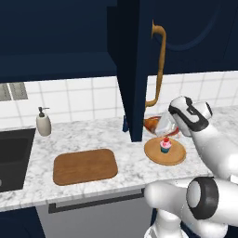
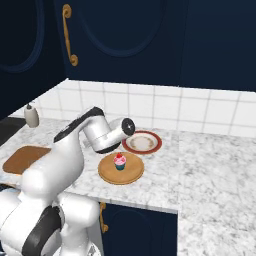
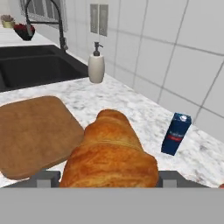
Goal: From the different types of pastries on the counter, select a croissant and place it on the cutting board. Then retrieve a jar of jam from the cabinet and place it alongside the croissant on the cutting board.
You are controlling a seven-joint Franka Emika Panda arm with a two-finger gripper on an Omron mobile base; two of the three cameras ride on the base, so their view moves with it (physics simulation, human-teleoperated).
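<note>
Golden-brown and large at the bottom of the hand view, the croissant [image 3: 109, 155] sits between the gripper's [image 3: 109, 178] two dark finger tips, one at each flank, so the jaws are closed on the pastry and carry it above the counter [image 3: 131, 109]. From the croissant, the cutting board [image 3: 33, 133] lies on the marble at about nine o'clock, bare wood with nothing on it. At eleven o'clock the beige soap dispenser [image 3: 96, 65] stands by the tiled wall, just beside the dark sink [image 3: 35, 65] with its black tap [image 3: 43, 19]. At three o'clock a small blue carton [image 3: 176, 133] stands upright on the marble near the wall.

In the left base view the croissant [image 1: 151, 123] shows as an orange sliver at the hand, partly hidden behind the open navy cabinet door [image 1: 135, 69] with its curved brass handle [image 1: 159, 65]. A round wooden plate [image 1: 165, 152] at its five o'clock bears the pink-frosted cupcake [image 1: 165, 145]. The cutting board [image 1: 85, 166] is well apart at eight o'clock, the soap dispenser [image 1: 43, 122] at nine.

In the right base view the cupcake [image 2: 119, 161] stands on the wooden plate [image 2: 121, 169], with a red-rimmed plate [image 2: 142, 142] just behind it at one o'clock, and the cutting board [image 2: 22, 159] lies at nine o'clock past the arm
</note>
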